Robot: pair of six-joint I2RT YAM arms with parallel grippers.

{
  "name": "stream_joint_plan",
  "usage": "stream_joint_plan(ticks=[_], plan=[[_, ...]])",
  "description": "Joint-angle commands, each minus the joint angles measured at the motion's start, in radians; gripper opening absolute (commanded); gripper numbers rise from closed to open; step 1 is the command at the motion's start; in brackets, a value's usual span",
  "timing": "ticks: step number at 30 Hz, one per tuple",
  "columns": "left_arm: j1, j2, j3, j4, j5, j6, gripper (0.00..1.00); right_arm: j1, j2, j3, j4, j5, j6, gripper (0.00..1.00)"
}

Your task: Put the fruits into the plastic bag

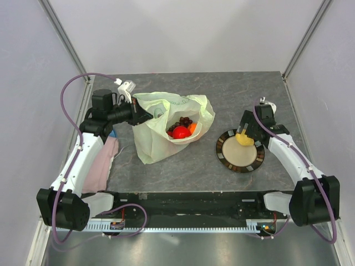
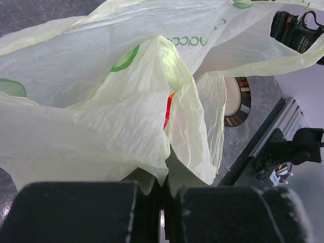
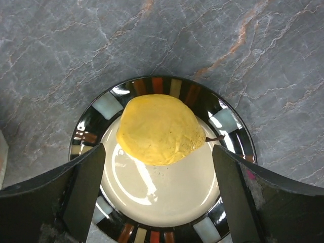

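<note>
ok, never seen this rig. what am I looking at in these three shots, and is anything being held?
Two robot arms are bolted at the near edge of a table. The wide picture looks down from above and behind them; the other two come from a camera on each wrist. The left gripper is shut on a fold of the plastic bag. Inside the bag you can see a red apple, grapes and an orange. The right gripper is open, its fingers either side of a yellow fruit on a plate, not touching it. A pink cloth lies by the left arm.
</note>
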Motion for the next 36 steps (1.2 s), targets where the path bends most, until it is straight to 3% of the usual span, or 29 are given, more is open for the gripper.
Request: stream_joint_plan(ticks=[1, 21, 24, 25, 28, 36], plan=[[0.001, -0.014, 0.009, 0.02, 0.017, -0.024, 0.02, 0.017, 0.045, -0.005, 0.044, 0.059, 0.002, 0.95], [0.001, -0.006, 0.008, 0.019, 0.014, -0.022, 0.02, 0.063, 0.251, -0.022, 0.121, 0.114, 0.024, 0.94], [0.0, -0.006, 0.008, 0.019, 0.015, -0.024, 0.01, 0.063, 0.257, -0.023, 0.124, 0.116, 0.027, 0.86], [0.0, -0.005, 0.008, 0.017, 0.015, -0.024, 0.02, 0.065, 0.257, -0.023, 0.124, 0.116, 0.027, 0.78], [0.001, -0.003, 0.008, 0.019, 0.015, -0.024, 0.02, 0.063, 0.248, -0.022, 0.121, 0.116, 0.021, 0.67], [0.001, -0.005, 0.008, 0.019, 0.018, -0.025, 0.01, 0.065, 0.167, -0.026, 0.104, 0.127, 0.019, 0.53]])
